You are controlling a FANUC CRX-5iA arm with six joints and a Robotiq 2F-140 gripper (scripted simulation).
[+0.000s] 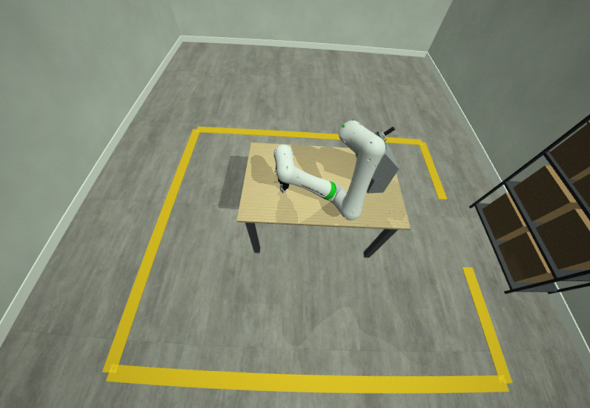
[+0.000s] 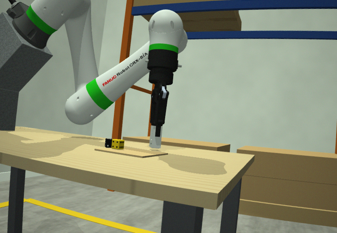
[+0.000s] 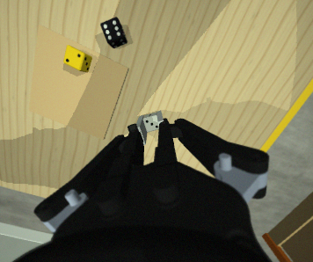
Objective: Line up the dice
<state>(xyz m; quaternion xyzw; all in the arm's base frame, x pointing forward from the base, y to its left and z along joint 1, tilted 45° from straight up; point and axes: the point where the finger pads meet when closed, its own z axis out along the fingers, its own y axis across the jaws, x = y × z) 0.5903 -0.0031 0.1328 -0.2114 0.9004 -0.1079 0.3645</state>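
Reading "FANUC Robot CRX-5iA" on the arm [image 2: 120, 73], fingers clamping white die [image 3: 151, 121].

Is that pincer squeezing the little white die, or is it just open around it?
Squeezing: the pincer is closed on the white die, a finger pressed against each side.

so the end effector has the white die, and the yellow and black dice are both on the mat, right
Not quite. The end effector does grip the white die, and the yellow die is on the mat, but the black die sits on the table just off the mat's edge, as the wrist view shows.
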